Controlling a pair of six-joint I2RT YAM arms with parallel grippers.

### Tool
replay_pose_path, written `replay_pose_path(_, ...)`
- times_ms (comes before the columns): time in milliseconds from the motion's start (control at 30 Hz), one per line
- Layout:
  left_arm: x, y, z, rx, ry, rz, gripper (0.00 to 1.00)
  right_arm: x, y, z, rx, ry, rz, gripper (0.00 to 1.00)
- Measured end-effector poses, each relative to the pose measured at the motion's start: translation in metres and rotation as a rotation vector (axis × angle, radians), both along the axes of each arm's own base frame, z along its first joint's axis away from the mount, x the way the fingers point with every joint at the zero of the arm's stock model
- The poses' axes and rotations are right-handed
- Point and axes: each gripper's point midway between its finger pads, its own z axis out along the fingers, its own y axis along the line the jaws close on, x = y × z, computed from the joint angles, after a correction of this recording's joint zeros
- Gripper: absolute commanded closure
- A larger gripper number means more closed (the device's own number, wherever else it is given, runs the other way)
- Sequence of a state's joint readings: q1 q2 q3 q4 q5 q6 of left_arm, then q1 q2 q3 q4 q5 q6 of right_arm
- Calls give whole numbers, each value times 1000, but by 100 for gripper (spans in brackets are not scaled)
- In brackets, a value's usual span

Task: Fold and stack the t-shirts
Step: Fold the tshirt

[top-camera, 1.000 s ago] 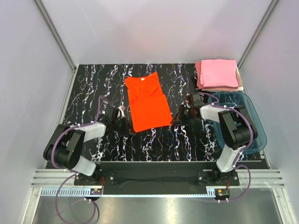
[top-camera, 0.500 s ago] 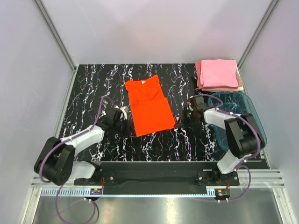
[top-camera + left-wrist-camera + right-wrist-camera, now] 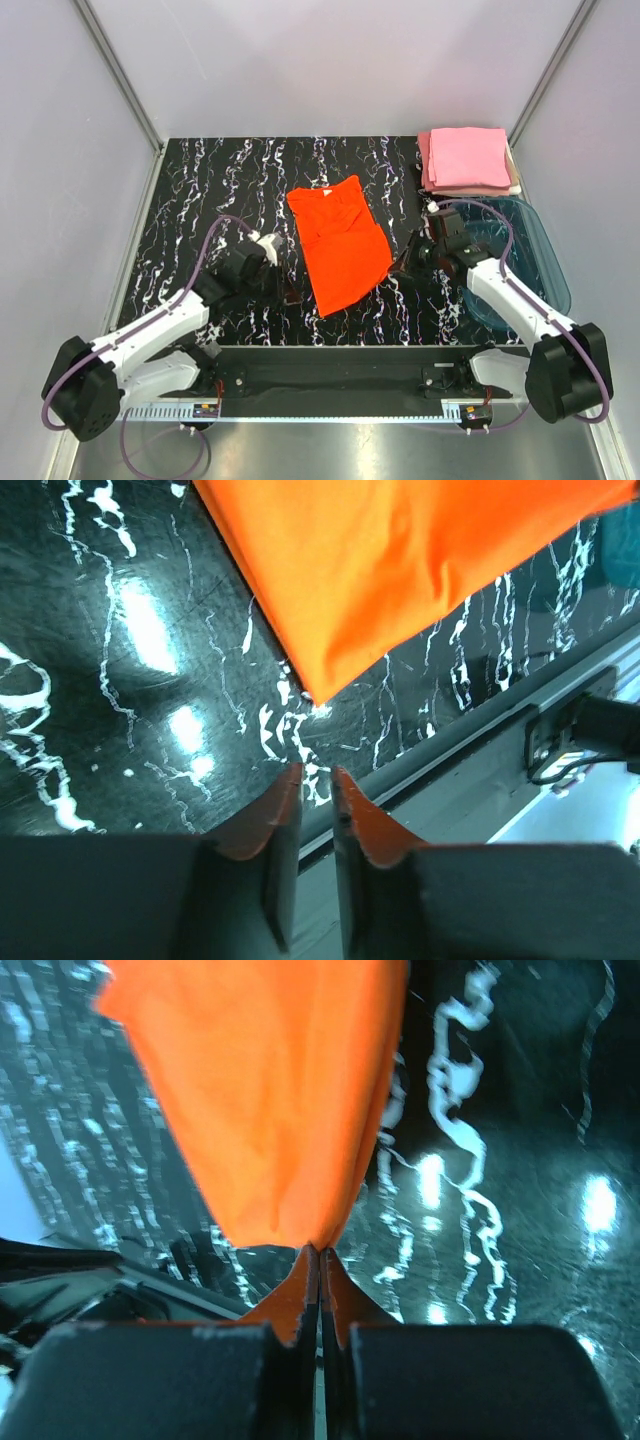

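One corner held, the other loose
The right gripper (image 3: 320, 1257) is pinched together on a corner of the orange t-shirt (image 3: 265, 1100), which spreads ahead of its tips; the left gripper (image 3: 312, 780) stands slightly apart and empty, another corner just beyond it. Better to seize that corner before lifting, keeping the edge taut

On my right wrist feed, the right gripper (image 3: 318, 1260) has its jaws pressed together, with a point of the orange-red t-shirt (image 3: 270, 1090) pinched between the tips. From that pinch the cloth widens up and to the left, with soft folds, above the black, white-veined tabletop (image 3: 500, 1160). Bright glints of light show on the bare tabletop right of the cloth.
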State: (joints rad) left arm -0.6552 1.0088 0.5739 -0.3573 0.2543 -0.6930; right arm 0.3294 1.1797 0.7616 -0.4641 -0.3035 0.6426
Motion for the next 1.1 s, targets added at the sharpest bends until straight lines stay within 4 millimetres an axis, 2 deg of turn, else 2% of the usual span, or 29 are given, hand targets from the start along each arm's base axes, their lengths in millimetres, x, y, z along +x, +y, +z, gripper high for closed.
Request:
replay_pose_path(133,-2,-12,-14,-40,47,14,70,-19,-9,-29,-34,84,-17,100)
replay_pose_path(200,-11,-19,-27,-45,82,5,64,-29,-14,-42,-55,126,-28,100)
replay_pose_path(333,-26,-33,-43,-48,152,-3,63,-45,-19,-58,-71,177,-41,100)
replay_pose_path(500,-25,-43,-56,-44,189,31,62,-52,-21,-60,-64,175,-48,100)
replay_pose_path(733,-23,-38,-66,-1,175,91,56,-56,-22,-63,-56,164,-48,100)
replay_pose_path(967,-21,-33,-73,19,172,123,56,-58,-22,-65,-50,163,-48,100)
replay_pose_path(1067,-19,-36,-73,10,166,123,64,-58,-22,-64,-49,161,-49,100)
replay_pose_path(1100,-19,-37,-74,10,168,125,71,-58,-22,-64,-49,162,-49,100)
